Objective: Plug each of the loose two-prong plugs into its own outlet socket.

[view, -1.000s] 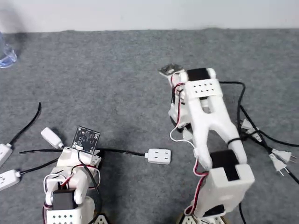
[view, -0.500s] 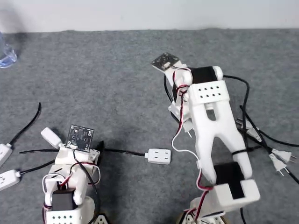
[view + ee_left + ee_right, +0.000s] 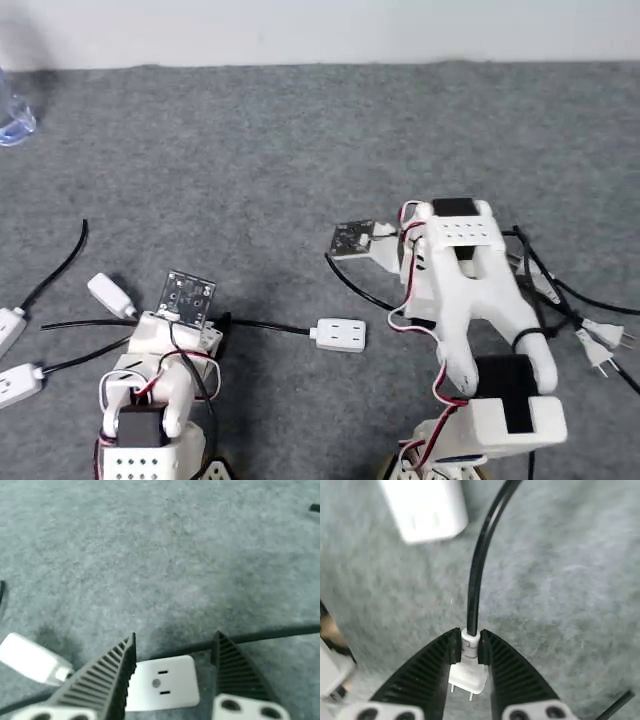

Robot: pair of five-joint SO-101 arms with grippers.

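Observation:
In the right wrist view my right gripper (image 3: 469, 634) is shut on a white two-prong plug (image 3: 468, 674), prongs pointing back toward the camera, and its black cord (image 3: 482, 560) runs away from the jaws. A white outlet socket (image 3: 425, 507) lies on the carpet just beyond. In the high view that socket (image 3: 340, 335) lies between the two arms, left of the right arm (image 3: 465, 290). My left gripper (image 3: 175, 638) is open, low over another white outlet socket (image 3: 161, 682) that lies face up between its fingers.
Grey carpet covers the table. More white sockets lie at the left (image 3: 110, 293), (image 3: 10, 326), (image 3: 20, 382), each on a black cord. Loose plugs (image 3: 603, 350), (image 3: 530, 272) and tangled black cords lie to the right of the right arm. A clear bottle (image 3: 12, 112) stands far left.
The right arm has pulled back toward its base and come down, carrying the plug nearer the middle socket. The left arm has only shifted slightly.

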